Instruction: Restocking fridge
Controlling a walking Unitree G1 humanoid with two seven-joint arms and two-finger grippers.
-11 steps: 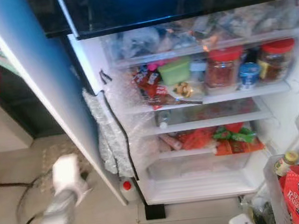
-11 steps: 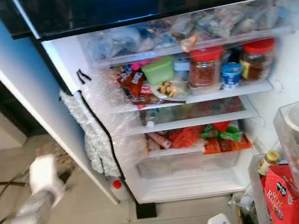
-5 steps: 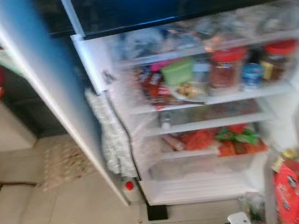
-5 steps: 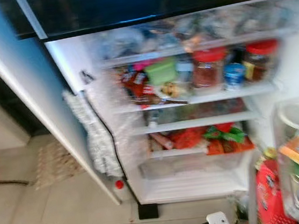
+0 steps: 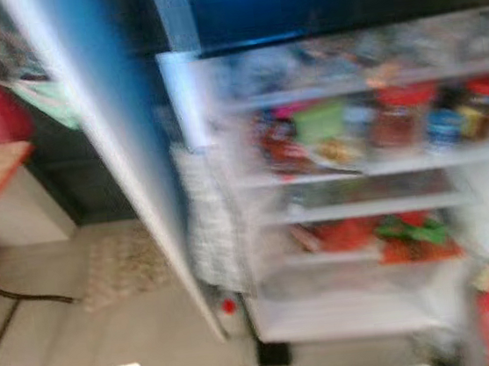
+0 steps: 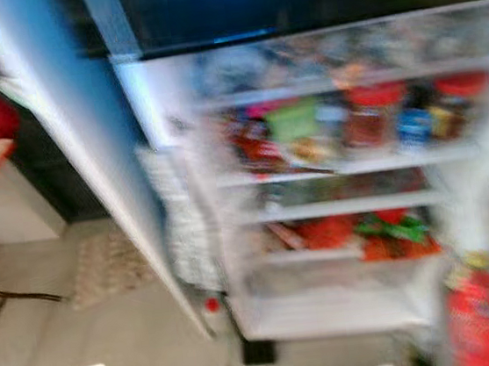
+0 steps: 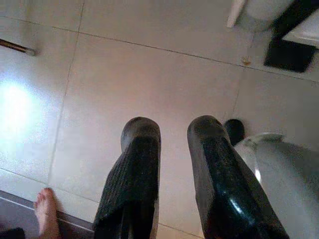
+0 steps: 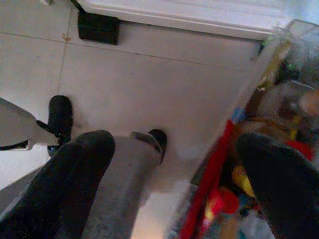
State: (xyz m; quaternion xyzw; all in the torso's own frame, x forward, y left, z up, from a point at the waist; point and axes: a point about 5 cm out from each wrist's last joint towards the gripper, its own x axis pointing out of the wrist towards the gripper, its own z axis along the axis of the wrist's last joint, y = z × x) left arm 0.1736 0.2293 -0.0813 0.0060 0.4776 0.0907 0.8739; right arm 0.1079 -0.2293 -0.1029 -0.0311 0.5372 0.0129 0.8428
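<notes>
Left gripper (image 7: 172, 130) hangs over bare floor tiles (image 7: 149, 74), fingers a narrow gap apart, holding nothing; a person's bare foot (image 7: 46, 213) at the tile edge. Right gripper (image 8: 174, 164) spread wide and empty, above floor beside a red packet (image 8: 212, 184) in the clear bin. Beyond, blurred, the fridge (image 5: 362, 205) stands open, its door (image 5: 108, 145) swung left, shelves crowded with jars (image 6: 378, 115).

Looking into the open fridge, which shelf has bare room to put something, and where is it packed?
The bottom level of the fridge, under the clear drawer, looks bare. The thin shelf below the jars seems mostly free. The jar shelf and the red and green packets are crowded. Blur hides finer gaps. The floor tiles before the door are open.
</notes>
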